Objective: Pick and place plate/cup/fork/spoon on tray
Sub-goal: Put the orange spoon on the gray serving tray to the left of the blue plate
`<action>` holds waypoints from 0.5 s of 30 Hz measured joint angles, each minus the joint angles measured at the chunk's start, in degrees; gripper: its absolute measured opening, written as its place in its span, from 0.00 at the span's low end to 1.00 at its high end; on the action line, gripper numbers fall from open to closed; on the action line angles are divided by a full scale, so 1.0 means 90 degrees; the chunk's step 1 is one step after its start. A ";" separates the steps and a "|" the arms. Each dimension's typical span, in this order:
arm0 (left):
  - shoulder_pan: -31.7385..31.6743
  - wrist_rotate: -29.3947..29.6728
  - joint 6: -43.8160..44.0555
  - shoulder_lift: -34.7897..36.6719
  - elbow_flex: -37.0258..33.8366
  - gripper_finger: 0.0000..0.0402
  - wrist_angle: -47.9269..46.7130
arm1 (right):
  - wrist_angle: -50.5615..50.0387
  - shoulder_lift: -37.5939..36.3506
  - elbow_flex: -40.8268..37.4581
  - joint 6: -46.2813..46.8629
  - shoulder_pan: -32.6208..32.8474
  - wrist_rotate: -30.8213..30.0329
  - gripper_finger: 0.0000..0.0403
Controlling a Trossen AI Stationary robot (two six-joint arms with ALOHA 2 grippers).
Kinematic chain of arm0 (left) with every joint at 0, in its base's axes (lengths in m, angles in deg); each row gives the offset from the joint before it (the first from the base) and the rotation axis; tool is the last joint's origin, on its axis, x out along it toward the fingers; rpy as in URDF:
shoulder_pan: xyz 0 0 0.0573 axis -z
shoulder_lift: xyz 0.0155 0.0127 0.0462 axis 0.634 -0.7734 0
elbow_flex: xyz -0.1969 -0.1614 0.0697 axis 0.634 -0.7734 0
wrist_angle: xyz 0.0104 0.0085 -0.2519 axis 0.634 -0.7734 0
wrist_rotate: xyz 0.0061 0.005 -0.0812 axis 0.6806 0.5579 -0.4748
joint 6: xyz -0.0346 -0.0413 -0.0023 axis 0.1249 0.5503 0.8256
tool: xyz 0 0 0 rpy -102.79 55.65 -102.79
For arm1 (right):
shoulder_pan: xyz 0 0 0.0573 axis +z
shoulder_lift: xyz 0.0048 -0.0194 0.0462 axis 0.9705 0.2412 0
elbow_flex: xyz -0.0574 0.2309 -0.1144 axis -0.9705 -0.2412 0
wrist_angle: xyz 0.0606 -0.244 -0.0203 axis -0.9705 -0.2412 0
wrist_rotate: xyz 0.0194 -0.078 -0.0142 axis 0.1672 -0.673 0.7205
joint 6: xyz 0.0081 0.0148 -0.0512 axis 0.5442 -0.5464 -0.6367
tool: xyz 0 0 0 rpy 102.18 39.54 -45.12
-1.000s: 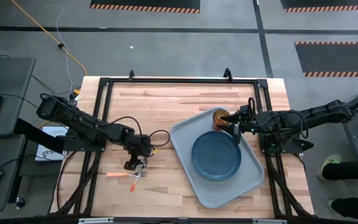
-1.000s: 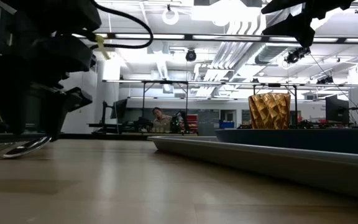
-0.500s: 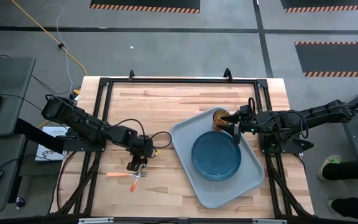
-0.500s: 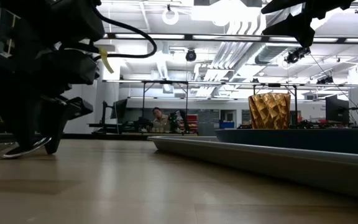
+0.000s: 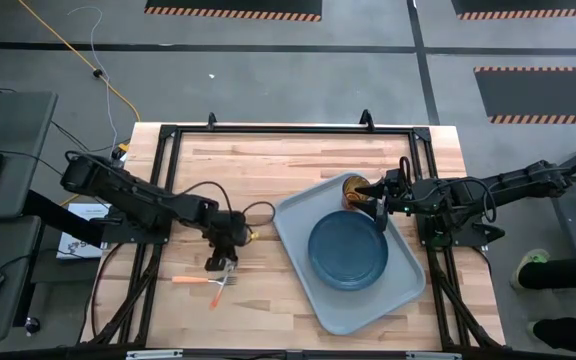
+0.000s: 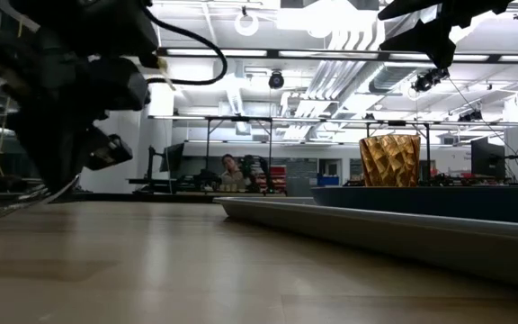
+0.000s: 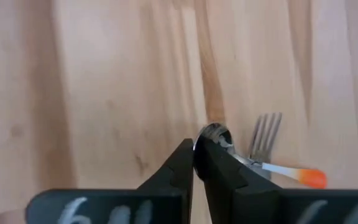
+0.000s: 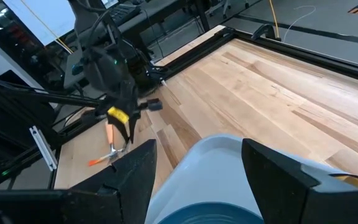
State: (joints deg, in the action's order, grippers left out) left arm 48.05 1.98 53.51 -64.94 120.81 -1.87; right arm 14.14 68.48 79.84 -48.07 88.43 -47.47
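Two arms reach over the wooden surface (image 5: 298,170). On its right part lies the tray (image 5: 313,215), carrying the plate (image 5: 348,250) and, at the tray's far edge, the cup (image 5: 354,188). The right gripper (image 5: 380,210) hangs over the tray beside the cup, fingers (image 8: 272,165) spread with nothing between them. The left gripper (image 5: 218,264) is down left of the tray, fingers (image 7: 219,171) pressed together on the spoon (image 7: 216,134). The fork (image 5: 196,281) lies on the wood just beside the spoon.
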 joint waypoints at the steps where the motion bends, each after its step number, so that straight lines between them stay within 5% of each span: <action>1: -0.0074 0.0002 0.0029 0.0127 0.0000 0.03 -0.0009 | 0.0000 -0.0002 0.0000 -0.0002 -0.0002 0.0000 0.56; 8: -0.0688 0.0037 0.0368 0.1297 0.0182 0.00 -0.0408 | 0.0003 0.0000 0.0000 0.0140 -0.0001 -0.0002 0.56; 15: -0.1226 0.0827 0.0915 0.1831 0.1621 0.00 -0.0883 | 0.0335 0.0019 0.0000 0.0970 -0.0001 -0.0363 0.56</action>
State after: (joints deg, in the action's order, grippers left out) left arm 37.02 9.43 61.75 -48.46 135.39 -9.82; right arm 17.15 68.65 79.84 -39.34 88.41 -50.74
